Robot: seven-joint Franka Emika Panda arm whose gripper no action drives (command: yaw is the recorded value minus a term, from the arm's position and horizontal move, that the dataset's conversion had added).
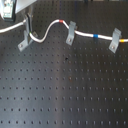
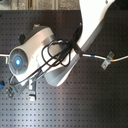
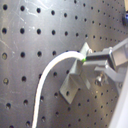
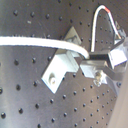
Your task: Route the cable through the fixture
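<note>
The perforated black board (image 1: 65, 90) fills the first exterior view, and its lower two thirds carry nothing. In the second exterior view the robot arm (image 2: 87, 35) hides most of the scene, its white body running from one o'clock down to eight o'clock.

The cable (image 1: 47, 31) crosses the top of the first exterior view from nine o'clock to three o'clock. From the right it sits in the right clip (image 1: 115, 41), with its yellow band (image 1: 95, 36) just beside that clip, then passes the middle clip (image 1: 71, 33), with the red band (image 1: 61, 21) at about twelve o'clock. From there it dips in a loop and rises to the fixture (image 1: 25, 39) at roughly ten o'clock.

So two of the three clips look threaded, and the work left is at the fixture. In both wrist views the cable (image 4: 35, 42) reaches the fixture (image 4: 62, 67) right at its upper end; whether it is seated in the slot or only lying against it I cannot tell, as the fingers cover the spot.

The gripper (image 4: 90, 59) is nearly closed, its fingers (image 3: 102, 55) pinching the cable just beside the fixture's top. My judgement is that the routing is late in its course: seat the cord, then let go.
</note>
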